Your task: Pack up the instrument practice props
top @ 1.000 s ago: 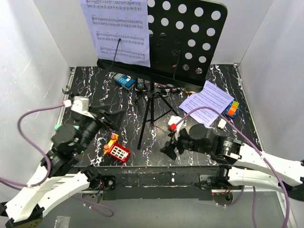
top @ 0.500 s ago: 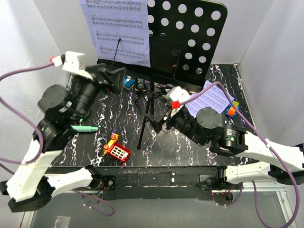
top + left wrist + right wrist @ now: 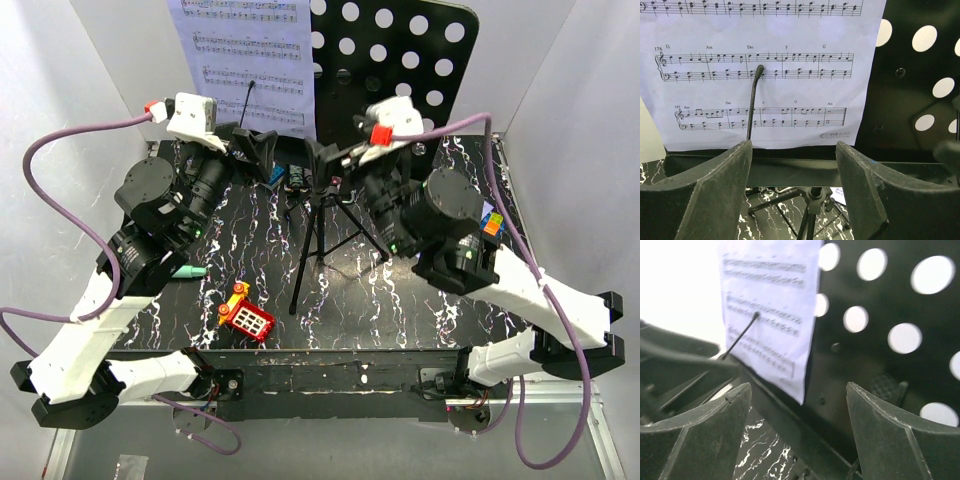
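The black music stand point(image 3: 400, 70) rises at top centre of the overhead view, a sheet-music page point(image 3: 255, 60) resting on the left of its desk, with the left gripper point(image 3: 258, 150) and right gripper point(image 3: 325, 165) both spread wide just before its lower lip.

A: What surrounds the scene?
B: Plain white walls point(image 3: 70, 120) at left, right and top, evenly lit.
A: And underneath?
B: A black table point(image 3: 400, 300) veined white like marble; grey floor point(image 3: 330, 450) along the bottom edge.

Left arm point(image 3: 95, 320) and right arm point(image 3: 530, 290): white shells, black joints, purple cables point(image 3: 27, 175), red-tagged white wrist housings point(image 3: 192, 110), black fingers point(image 3: 705, 195).
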Controlling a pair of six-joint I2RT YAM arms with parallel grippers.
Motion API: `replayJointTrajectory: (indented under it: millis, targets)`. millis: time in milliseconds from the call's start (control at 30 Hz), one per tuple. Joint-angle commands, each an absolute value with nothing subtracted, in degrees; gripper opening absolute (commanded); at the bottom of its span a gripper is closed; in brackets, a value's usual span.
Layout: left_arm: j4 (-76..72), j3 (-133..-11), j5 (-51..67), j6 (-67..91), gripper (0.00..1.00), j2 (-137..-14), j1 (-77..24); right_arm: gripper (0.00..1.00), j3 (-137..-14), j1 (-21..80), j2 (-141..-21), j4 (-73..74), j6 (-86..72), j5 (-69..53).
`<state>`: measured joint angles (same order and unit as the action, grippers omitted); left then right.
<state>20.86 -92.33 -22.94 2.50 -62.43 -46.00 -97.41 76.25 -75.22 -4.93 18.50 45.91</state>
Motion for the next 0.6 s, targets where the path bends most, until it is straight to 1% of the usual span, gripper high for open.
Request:
replayJointTrajectory:
  millis: [0, 167, 567]
  targets:
    - [18.2, -91.9, -23.9, 0.4, 0.65, -62.4, -46.2, 0.83, -104.8, 70.6, -76.6, 2.9, 9.1, 43.3]
    - [18.3, -92.4, -23.5, -1.7, 0.61, -63.3, -46.2, 0.82, -108.6, 66.9, -79.2, 8.0, 5.5, 39.2]
    - [17.1, -89.5, -23.3, -3.5, 0.56, -62.4, -46.2, 0.79, -113.5, 66.3, -85.4, 10.0, 5.8, 36.8]
